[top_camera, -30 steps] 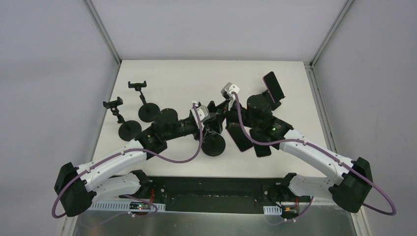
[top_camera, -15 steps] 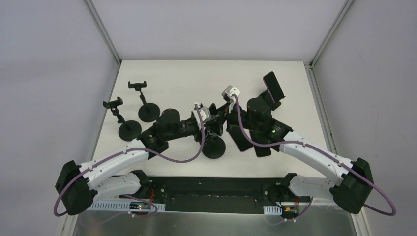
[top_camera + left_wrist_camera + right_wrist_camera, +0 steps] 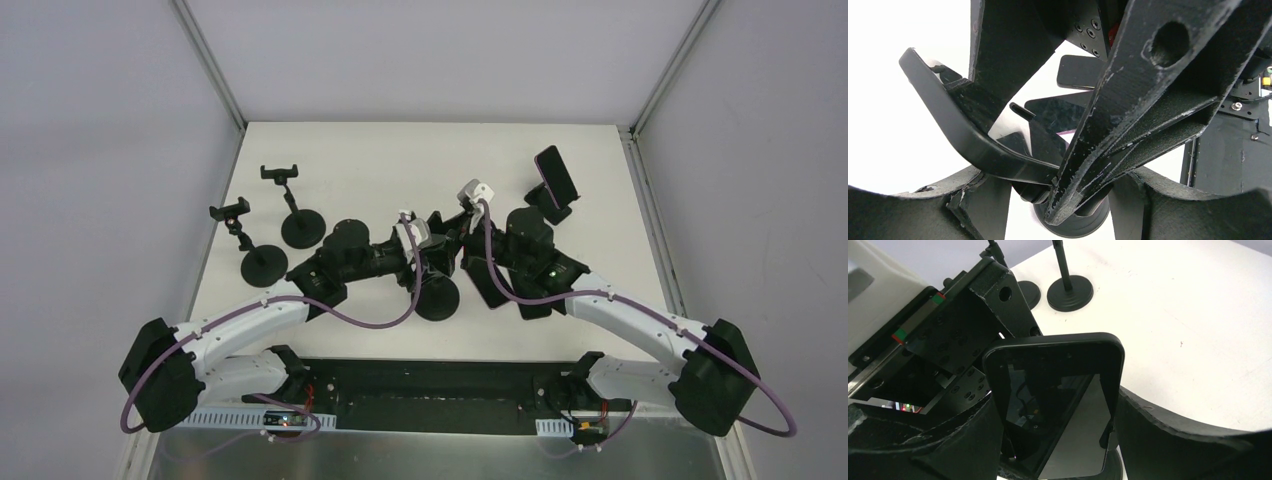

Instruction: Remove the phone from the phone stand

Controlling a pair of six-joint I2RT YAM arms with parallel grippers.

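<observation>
The phone (image 3: 1053, 410) is near the middle of the table (image 3: 380, 160). It stands up, leaning a little, and its dark screen faces the right wrist camera. It sits in the phone stand (image 3: 437, 298). The stand's round black foot rests on the table just in front of where the two arms meet. The right gripper (image 3: 1058, 440) has one finger on each side of the phone. The fingers press on its two long edges, so the jaws are about as wide as the phone and hold it. The left gripper (image 3: 1058, 210) is right beside it, on the other side of the phone. Its jaws are partly open around the upper part of the stand, and the stand's shiny curved clamp (image 3: 973, 145) passes between them. I cannot tell if they squeeze the stand or only sit around it. Just to the right of the stand's foot, two flat phones (image 3: 490, 282) lie on the table, partly under the right arm. Near the far right corner another phone (image 3: 556, 178) stands up, tilted. Well apart on the left side are two empty stands (image 3: 230, 212), each with a round black foot.
</observation>
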